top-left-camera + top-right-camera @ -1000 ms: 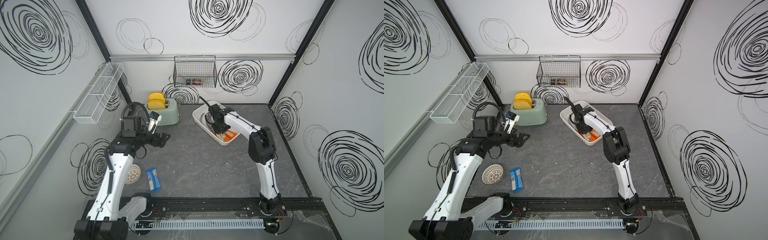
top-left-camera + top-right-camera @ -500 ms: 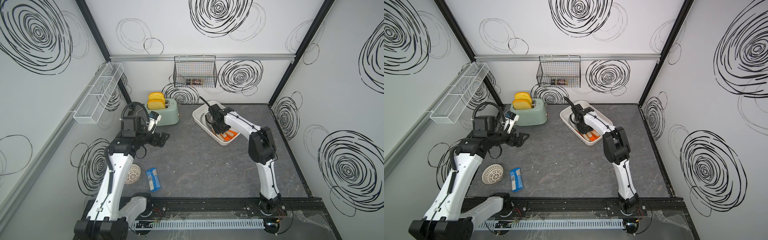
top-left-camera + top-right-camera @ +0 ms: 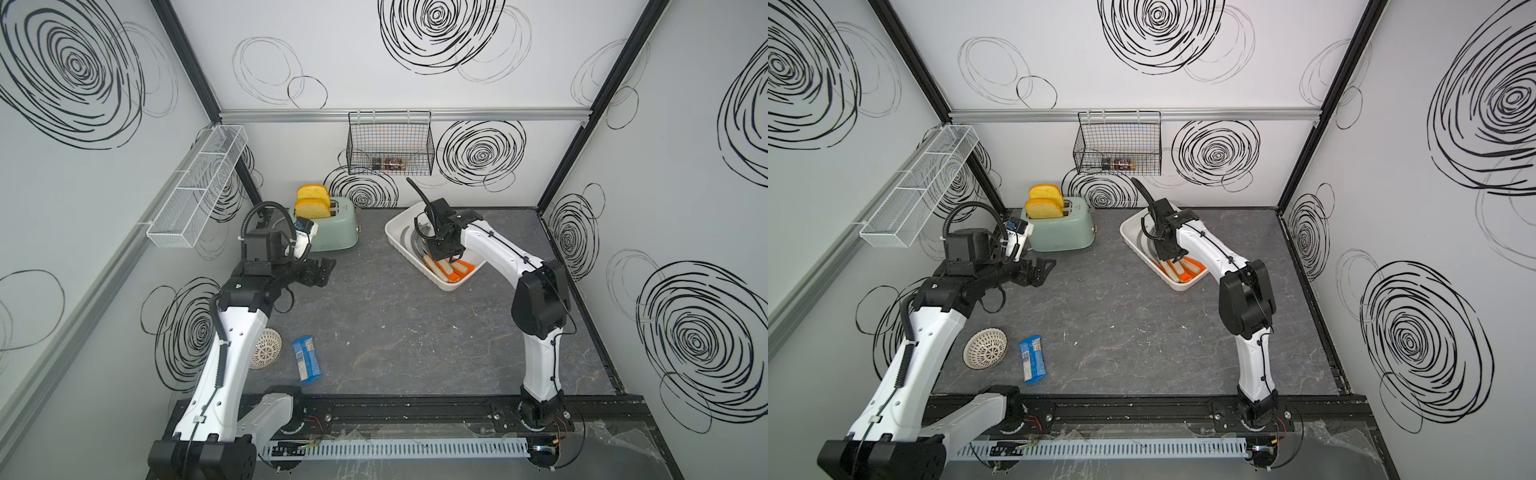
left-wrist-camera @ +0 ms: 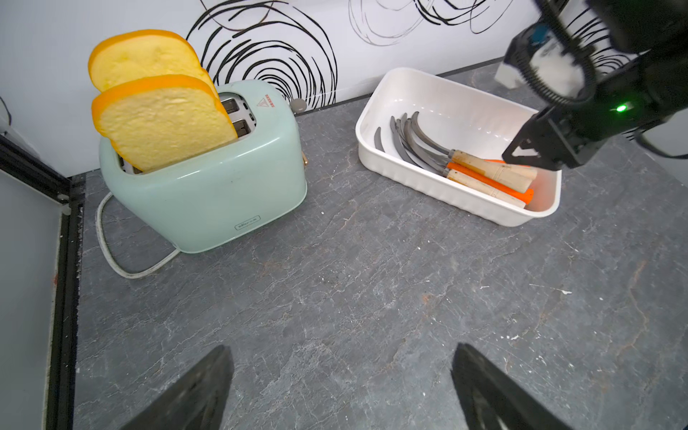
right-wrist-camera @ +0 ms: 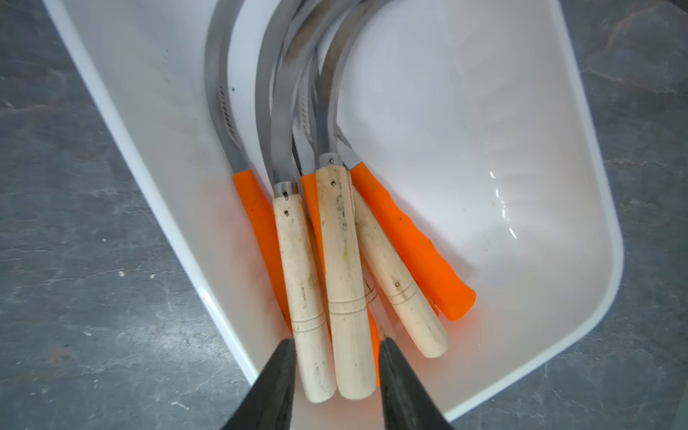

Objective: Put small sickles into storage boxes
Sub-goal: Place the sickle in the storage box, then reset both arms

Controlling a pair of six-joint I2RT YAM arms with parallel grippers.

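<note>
While right gripper (image 5: 337,342) straddles pale wooden handles, slightly parted, we log small sickles (image 5: 335,242): curved grey blades; glossy white storage box (image 5: 521,186); left gripper (image 4: 341,353) agape; right arm moved since earlier.

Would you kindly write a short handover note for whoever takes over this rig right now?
Left claw: open, empty, above the table near the toaster.
Right claw: jaws parted over the wooden handle ends inside the white tub; no grip visible.
Sickles: every one in view lies piled in the tub, handles together at one end.
Done: no sickle shows outside the tub.
Left: lift the right claw clear; probably nothing more to load.
</note>
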